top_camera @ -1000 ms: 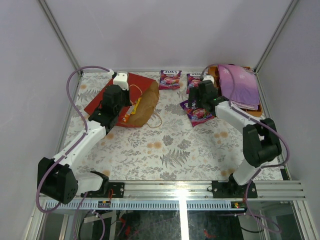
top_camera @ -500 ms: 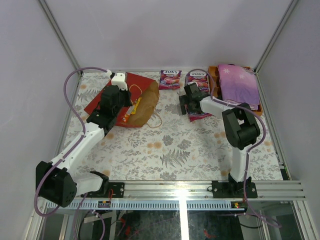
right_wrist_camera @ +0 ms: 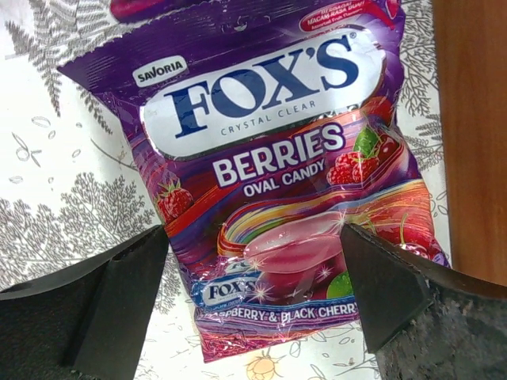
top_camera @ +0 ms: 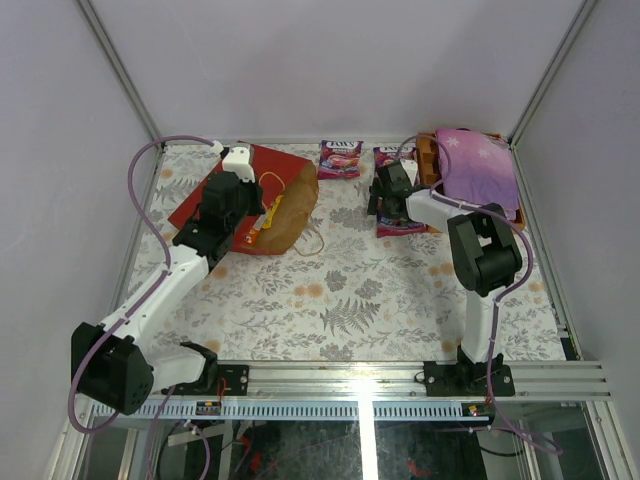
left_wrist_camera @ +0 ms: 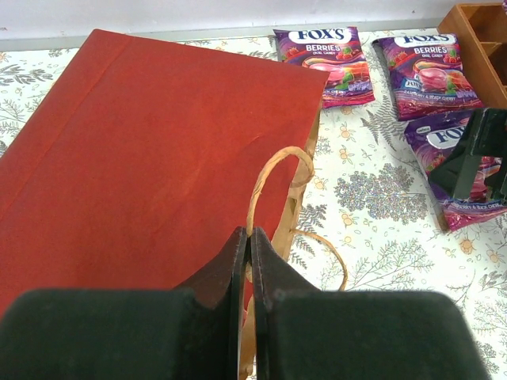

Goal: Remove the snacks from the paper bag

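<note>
Over the last second the right arm has folded its elbow upward. The right tool [right_wrist_camera: 249, 261] has come down over the third Fox's Berries pouch [right_wrist_camera: 269, 182]. The tool's jaws stand spread almost to full width on either side of the pouch and hold nothing. The pouch lies flat on the counter [top_camera: 330, 290], just beside the wooden tray [top_camera: 428, 150] near the far right corner. The pouch has hardly moved in that time, and the right arm is about to pick it up. Two more Fox's pouches [top_camera: 340, 158] [top_camera: 393, 158] lie along the far edge, near its middle. The left arm and the paper bag [left_wrist_camera: 150, 158] have not moved. The bag lies flat toward the far left corner, its mouth facing the centre of the counter. The left tool [left_wrist_camera: 247, 233] is fully closed at the mouth rim, where a cord handle [left_wrist_camera: 277, 170] loops up. It appears to pinch the rim and hold the mouth open. A slim yellow bar [top_camera: 264, 216] shows at the mouth in the top view, so at least one snack is judged still to be removed. The folded purple cloth [top_camera: 478, 170] on the tray plays no part in the task.
</note>
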### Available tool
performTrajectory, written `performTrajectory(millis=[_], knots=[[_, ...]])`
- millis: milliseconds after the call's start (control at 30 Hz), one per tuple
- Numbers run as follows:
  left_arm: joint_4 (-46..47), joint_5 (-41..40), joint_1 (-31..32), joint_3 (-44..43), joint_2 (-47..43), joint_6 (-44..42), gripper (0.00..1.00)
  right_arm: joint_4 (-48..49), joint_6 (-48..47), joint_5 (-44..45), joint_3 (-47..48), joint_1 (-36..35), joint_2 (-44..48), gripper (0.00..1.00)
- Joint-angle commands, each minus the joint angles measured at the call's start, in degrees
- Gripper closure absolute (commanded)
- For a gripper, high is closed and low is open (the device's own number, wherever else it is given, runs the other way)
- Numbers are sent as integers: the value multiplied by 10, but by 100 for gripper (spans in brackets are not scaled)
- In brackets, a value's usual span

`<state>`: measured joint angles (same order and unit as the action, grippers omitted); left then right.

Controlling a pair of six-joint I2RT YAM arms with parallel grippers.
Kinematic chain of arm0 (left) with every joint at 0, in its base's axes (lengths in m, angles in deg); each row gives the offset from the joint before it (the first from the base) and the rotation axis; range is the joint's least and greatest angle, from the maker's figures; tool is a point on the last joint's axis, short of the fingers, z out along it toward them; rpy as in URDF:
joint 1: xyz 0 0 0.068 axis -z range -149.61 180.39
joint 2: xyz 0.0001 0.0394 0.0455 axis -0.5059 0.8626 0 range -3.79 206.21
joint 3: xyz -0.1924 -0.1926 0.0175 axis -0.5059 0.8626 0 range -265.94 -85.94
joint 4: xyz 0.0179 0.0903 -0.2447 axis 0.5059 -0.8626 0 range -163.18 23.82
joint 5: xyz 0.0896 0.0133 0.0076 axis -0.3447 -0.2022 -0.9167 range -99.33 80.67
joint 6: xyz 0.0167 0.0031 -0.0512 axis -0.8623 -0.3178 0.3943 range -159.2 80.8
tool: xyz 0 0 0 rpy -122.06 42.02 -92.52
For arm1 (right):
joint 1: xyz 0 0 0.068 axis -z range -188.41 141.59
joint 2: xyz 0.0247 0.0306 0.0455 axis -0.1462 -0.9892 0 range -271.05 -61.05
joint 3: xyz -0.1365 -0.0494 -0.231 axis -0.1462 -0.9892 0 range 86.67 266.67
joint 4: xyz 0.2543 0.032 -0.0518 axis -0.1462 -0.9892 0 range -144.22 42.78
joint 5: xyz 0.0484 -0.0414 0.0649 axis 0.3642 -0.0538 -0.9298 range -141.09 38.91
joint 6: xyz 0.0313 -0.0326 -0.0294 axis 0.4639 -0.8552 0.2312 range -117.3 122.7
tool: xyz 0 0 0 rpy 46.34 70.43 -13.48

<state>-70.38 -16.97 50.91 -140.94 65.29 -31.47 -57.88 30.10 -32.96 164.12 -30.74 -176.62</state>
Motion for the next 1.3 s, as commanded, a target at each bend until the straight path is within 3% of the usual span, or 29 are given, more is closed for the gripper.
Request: performTrajectory(millis=[0,167,433,900,1100,1267], knots=[[-7,4,-5,-4,-21,3,100,-22,130,36,-17,3,20,3],[-12,2,-5,-7,-26,2,100,-16,164,75,-51,3,53,2],[-20,5,-5,-7,-33,5,100,-29,128,116,-48,4,64,0],[-24,-26,-5,-12,-30,5,100,55,15,31,-50,0,197,1],[-37,-86,-7,-11,-37,14,100,303,117,-85,-233,-68,315,1],[-44,-112,-7,-1,-78,49,100,559,235,-91,-313,-180,248,7]])
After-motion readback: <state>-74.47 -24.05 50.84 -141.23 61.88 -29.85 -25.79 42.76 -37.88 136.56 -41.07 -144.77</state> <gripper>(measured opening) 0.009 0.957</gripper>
